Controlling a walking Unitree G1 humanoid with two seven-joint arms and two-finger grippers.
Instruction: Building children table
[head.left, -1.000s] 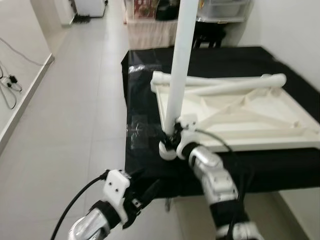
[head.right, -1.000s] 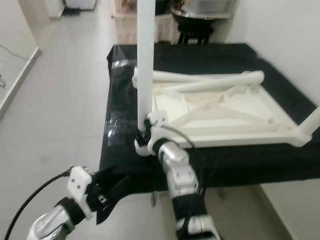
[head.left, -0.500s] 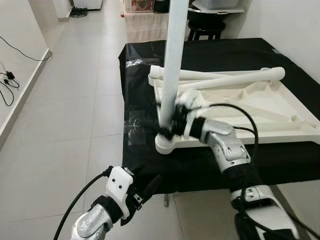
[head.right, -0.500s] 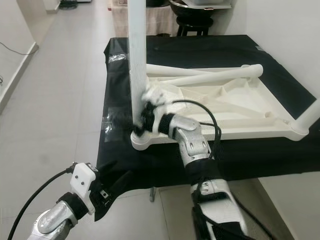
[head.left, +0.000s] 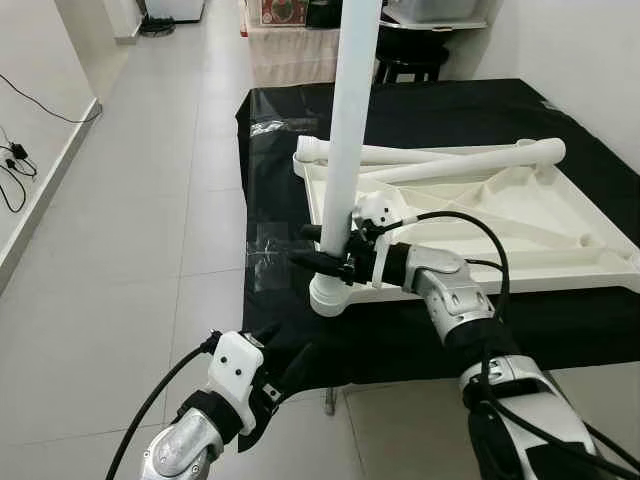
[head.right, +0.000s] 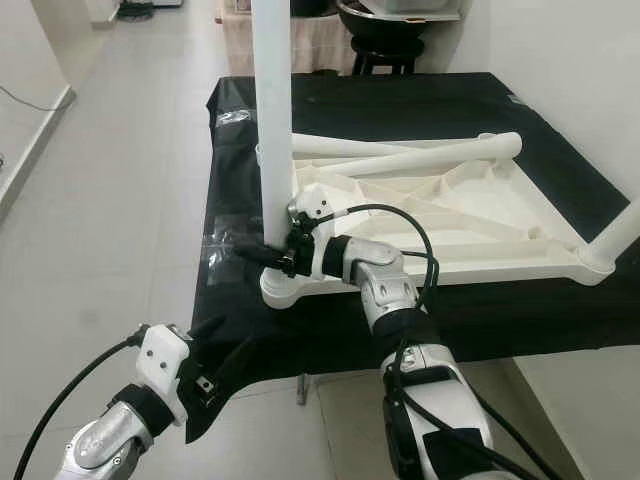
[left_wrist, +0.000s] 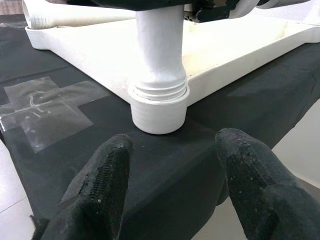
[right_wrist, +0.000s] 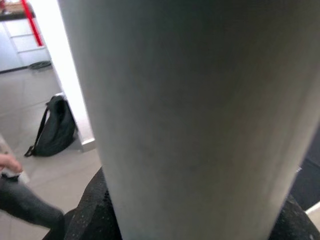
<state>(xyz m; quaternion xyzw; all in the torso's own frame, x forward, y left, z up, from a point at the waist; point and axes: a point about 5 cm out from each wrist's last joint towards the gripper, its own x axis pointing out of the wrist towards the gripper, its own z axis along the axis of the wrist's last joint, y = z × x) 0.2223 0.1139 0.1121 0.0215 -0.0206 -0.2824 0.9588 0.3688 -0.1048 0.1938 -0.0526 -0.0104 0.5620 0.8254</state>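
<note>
Our worktop (head.left: 450, 110), draped in black cloth, carries the upturned white children's tabletop (head.left: 480, 225), which lies near the worktop's front-left corner with its ribbed underside up. Two loose legs (head.left: 440, 160) lie across its far edge, and one fitted leg (head.right: 625, 225) rises at its right corner. An upright leg (head.left: 350, 120) stands in the corner socket (head.left: 330, 297) closest to us. Our right tool (head.left: 325, 252) has its two black fingers closed around this leg low on the shaft, just above the socket. Our left tool (left_wrist: 170, 185) is held above worktop height at the front-left corner with its fingers spread, holding nothing, aimed at the socket.

We judge the step in hand to be seating or screwing this leg home. The next move likely calls for turning or pressing the shaft straight down while keeping it vertical. The socket sits close to the worktop's left edge, so a sideways push could slide the tabletop off; bare tiled floor (head.left: 130, 200) to our left gives open room.
</note>
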